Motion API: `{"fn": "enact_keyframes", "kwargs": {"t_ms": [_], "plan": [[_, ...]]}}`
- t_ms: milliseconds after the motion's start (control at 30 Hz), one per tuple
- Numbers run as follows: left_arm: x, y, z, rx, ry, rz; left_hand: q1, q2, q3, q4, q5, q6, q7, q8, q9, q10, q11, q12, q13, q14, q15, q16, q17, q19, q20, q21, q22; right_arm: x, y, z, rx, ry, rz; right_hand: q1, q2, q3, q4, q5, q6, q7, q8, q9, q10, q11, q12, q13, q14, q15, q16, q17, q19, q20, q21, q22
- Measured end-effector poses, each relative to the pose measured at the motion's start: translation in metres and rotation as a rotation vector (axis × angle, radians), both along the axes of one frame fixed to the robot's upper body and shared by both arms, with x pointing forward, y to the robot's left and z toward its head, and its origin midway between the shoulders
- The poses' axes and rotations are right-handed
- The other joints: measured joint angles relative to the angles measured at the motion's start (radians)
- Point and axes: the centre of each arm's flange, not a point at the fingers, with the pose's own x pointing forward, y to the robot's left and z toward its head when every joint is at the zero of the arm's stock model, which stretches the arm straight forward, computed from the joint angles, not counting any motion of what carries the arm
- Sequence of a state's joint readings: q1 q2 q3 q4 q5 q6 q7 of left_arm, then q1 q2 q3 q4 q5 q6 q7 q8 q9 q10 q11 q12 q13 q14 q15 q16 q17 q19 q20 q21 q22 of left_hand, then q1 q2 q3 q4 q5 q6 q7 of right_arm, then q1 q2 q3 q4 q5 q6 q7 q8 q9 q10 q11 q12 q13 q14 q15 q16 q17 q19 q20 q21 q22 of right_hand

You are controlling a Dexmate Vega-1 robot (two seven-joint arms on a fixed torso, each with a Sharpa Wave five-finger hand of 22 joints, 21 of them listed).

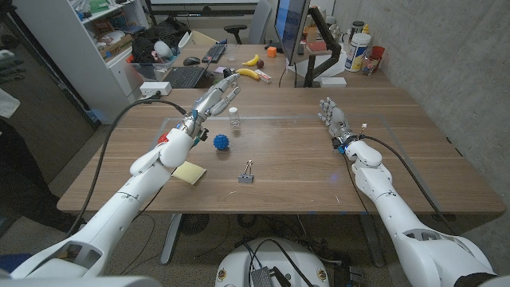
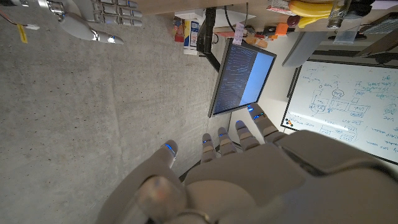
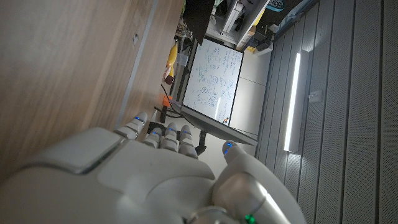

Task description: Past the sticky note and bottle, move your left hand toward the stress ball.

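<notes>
A blue spiky stress ball [image 1: 221,142] lies on the wooden table [image 1: 287,163]. A small clear bottle [image 1: 234,117] stands just beyond it, and a yellow sticky note [image 1: 190,172] lies nearer, to the left. My left hand [image 1: 213,100] hovers raised over the table behind and left of the ball, fingers spread and holding nothing; its back [image 2: 261,171] fills the left wrist view. My right hand [image 1: 333,119] stays at the right side of the table, fingers apart and empty, also seen as the right hand [image 3: 155,168] and from afar as the right hand [image 2: 93,15].
A black binder clip [image 1: 246,174] lies in front of the ball. A banana [image 1: 249,73] lies at the table's far edge, with a keyboard [image 1: 186,76] and a monitor [image 1: 290,32] on the desk behind.
</notes>
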State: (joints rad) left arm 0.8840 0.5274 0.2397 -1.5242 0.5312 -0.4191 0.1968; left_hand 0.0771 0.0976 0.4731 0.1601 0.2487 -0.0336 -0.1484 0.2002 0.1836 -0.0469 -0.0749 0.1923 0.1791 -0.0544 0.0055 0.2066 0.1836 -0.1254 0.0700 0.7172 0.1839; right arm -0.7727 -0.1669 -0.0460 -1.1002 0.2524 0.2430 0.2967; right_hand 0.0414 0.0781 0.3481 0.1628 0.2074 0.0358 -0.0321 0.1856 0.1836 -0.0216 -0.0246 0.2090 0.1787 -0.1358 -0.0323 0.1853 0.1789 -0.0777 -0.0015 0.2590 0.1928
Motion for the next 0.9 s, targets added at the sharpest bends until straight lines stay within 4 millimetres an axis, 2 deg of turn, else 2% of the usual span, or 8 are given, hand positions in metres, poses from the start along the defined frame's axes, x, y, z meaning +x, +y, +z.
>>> {"fn": "enact_keyframes", "kwargs": {"t_ms": [433, 833, 900], "plan": [[0.0026, 0.0013, -0.0038, 0.024, 0.024, 0.02, 0.0, 0.0, 0.004, 0.004, 0.0, 0.0, 0.0, 0.0, 0.0, 0.0, 0.0, 0.0, 0.0, 0.0, 0.0, 0.0, 0.0, 0.0, 0.0, -0.004, 0.0, 0.0017, 0.0033, 0.0004, -0.006, 0.001, 0.003, -0.003, 0.003, 0.0, 0.0, 0.0, 0.0, 0.0, 0.0, 0.0, 0.0, 0.0, 0.0, 0.0, 0.0, 0.0, 0.0, 0.0, 0.0, 0.0, 0.0, 0.0], [0.005, 0.0029, -0.0074, 0.035, 0.048, 0.036, 0.005, 0.005, 0.008, 0.0, 0.0, 0.013, 0.012, 0.0, 0.0, 0.0, 0.0, 0.0, 0.0, 0.0, 0.0, 0.0, 0.0, 0.0, 0.0, -0.008, 0.0, 0.0034, 0.0062, 0.0002, -0.01, 0.004, 0.007, -0.003, 0.003, 0.0, 0.0, 0.0, 0.0, 0.0, 0.0, 0.0, 0.0, 0.0, 0.0, 0.0, 0.0, 0.0, 0.0, 0.0, 0.0, 0.0, -0.004, 0.0], [0.0043, 0.0024, -0.0091, 0.041, 0.051, 0.037, 0.005, 0.005, 0.008, 0.0, 0.0, 0.018, 0.007, 0.0, 0.0, 0.0, 0.0, 0.0, 0.0, 0.0, 0.0, 0.0, 0.0, 0.0, 0.0, -0.008, 0.0, 0.0034, 0.0065, 0.0004, -0.011, 0.003, 0.008, -0.003, 0.003, 0.0, 0.0, 0.0, 0.0, 0.0, 0.0, 0.0, 0.0, 0.0, 0.0, 0.0, 0.0, 0.0, 0.0, 0.0, 0.0, 0.0, -0.004, 0.0]]}}
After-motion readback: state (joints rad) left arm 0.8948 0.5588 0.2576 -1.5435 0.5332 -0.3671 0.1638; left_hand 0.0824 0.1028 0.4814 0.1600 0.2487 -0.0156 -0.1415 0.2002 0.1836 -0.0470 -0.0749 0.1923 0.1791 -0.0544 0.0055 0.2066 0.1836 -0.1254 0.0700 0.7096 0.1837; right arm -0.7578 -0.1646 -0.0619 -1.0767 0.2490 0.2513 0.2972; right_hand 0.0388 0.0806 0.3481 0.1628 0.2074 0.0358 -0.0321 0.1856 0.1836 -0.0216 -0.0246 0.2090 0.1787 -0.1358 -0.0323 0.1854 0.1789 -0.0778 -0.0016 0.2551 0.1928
